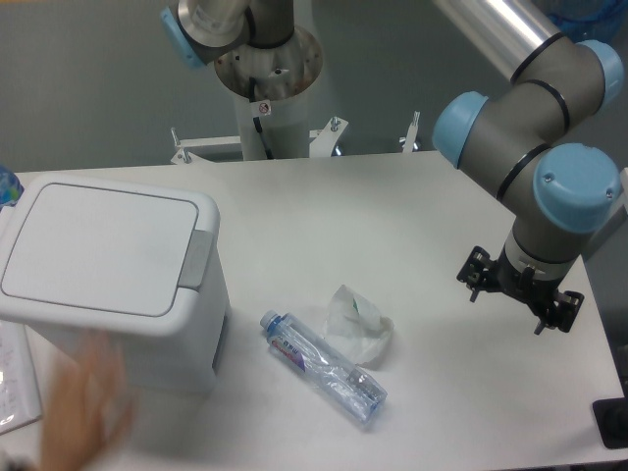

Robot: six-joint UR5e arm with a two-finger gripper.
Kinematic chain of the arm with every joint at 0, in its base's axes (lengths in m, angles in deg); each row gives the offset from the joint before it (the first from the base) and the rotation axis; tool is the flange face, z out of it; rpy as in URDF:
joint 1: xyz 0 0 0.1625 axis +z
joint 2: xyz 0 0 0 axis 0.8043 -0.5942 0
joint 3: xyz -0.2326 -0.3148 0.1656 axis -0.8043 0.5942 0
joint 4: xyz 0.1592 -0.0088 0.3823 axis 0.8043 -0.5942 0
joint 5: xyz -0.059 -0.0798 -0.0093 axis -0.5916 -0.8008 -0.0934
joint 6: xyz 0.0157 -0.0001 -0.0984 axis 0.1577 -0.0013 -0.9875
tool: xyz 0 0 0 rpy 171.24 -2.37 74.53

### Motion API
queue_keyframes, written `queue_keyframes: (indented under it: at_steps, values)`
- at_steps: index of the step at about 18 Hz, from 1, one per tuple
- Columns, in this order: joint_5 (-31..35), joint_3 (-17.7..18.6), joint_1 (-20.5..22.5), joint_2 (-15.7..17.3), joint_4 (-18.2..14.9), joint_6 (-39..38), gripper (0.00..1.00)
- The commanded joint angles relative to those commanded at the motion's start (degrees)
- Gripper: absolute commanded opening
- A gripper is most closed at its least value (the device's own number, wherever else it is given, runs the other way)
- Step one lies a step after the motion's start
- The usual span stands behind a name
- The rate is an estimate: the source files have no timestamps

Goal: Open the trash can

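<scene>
Trash can: sitting at the 9 o'clock side of the counter; a large boxy white bin with rounded corners.
Lid: lying flat and closed on the bin, so the contents are not showing.
Push-tab: grey, sitting on the rim at the 3 o'clock edge of the lid.
Water bottle: clear plastic, lying on its side near 6 o'clock, cap end pointing toward the bin; whether liquid is sitting inside cannot be told.
Crumpled wrapper: plain white, lying just beside the bottle, touching or overlapping its 1 o'clock side.
Hand: hanging above the counter at 3 o'clock, well apart from the bin and holding nothing; its two fingers are wide apart.
Arm: grey links with blue joint caps, reaching in from 1 o'clock.
Human hand: blurred, showing at 7 o'clock in front of the bin's lower corner.
Papers: lying at the 8 o'clock edge beside the bin.
</scene>
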Motion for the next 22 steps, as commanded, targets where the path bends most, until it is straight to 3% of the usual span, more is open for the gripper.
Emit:
queue_keyframes:
  at_steps: [10, 14, 16, 19, 22]
  values:
    - [-0.8, -0.1, -0.5, 0.3, -0.1, -0.7, 1.0]
    - [-3.9, -0.1, -2.5, 2.5, -0.2, -9.7, 1.0]
    - [-6.8, 0.1, -3.8, 4.7, -0.3, -12.8, 1.0]
    - [-14.8, 3.3, -5.4, 11.0, 0.1, -19.8, 1.0]
    - [-21.4, 7.0, -6.7, 16.6, 3.0, -24.2, 1.0]
